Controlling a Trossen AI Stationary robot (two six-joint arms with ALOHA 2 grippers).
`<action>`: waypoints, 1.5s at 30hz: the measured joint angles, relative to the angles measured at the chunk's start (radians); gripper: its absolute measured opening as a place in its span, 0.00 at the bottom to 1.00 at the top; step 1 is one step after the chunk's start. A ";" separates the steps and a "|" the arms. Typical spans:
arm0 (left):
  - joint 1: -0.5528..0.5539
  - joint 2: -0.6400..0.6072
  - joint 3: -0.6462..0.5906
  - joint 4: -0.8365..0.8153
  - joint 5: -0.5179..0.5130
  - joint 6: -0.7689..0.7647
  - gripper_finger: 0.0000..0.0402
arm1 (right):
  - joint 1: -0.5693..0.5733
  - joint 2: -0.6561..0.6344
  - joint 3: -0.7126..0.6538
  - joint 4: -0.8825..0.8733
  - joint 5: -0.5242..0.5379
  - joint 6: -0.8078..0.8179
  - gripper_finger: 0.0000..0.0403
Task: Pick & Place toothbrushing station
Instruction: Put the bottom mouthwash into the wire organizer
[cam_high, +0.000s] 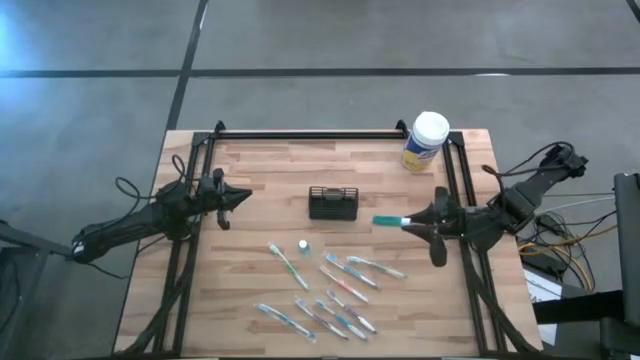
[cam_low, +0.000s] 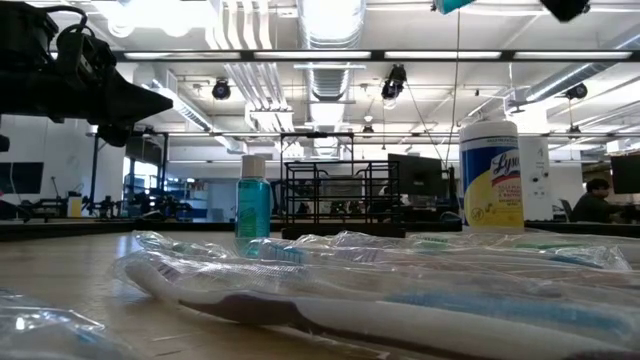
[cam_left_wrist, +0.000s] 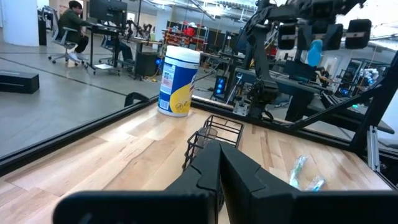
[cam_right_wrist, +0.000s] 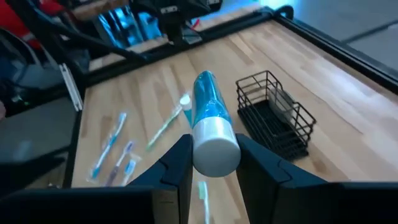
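The right claw (cam_right_wrist: 214, 163) is clamped on a blue tube with a white cap (cam_right_wrist: 210, 124), the cap end sitting between the two fingers (cam_right_wrist: 175, 168) and the blue body pointing out ahead. Seen from above, this claw (cam_high: 418, 221) hangs at about three o'clock on the tabletop (cam_high: 260, 170), with the tube (cam_high: 392, 221) stretching toward the centre.

Just beyond the tube's tip, near the middle of the tabletop, stands the toothbrushing station (cam_high: 333, 203), a small black wire-mesh caddy with upright walls and a divided interior. From the right wrist view the caddy (cam_right_wrist: 275, 116) shows only a dim shape in one compartment, which cannot be identified.

At about one o'clock stands a white-lidded canister with a yellow label (cam_high: 425, 142). Wrapped toothbrushes (cam_high: 340, 290) lie scattered toward six o'clock, with a small bottle (cam_high: 303, 244) among them.

The left claw (cam_high: 240, 196) waits at nine o'clock, fingers pressed together, holding nothing.
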 joint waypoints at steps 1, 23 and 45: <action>0.000 0.000 0.000 0.000 -0.001 0.000 0.03 | 0.000 -0.020 -0.036 0.036 0.001 -0.012 0.23; 0.000 0.000 -0.002 0.016 -0.030 0.025 0.03 | -0.148 -0.227 -0.411 0.461 -0.214 -0.222 0.23; 0.000 0.000 0.000 0.004 -0.039 -0.001 0.03 | -0.671 0.654 0.711 -0.556 -0.475 -0.479 0.23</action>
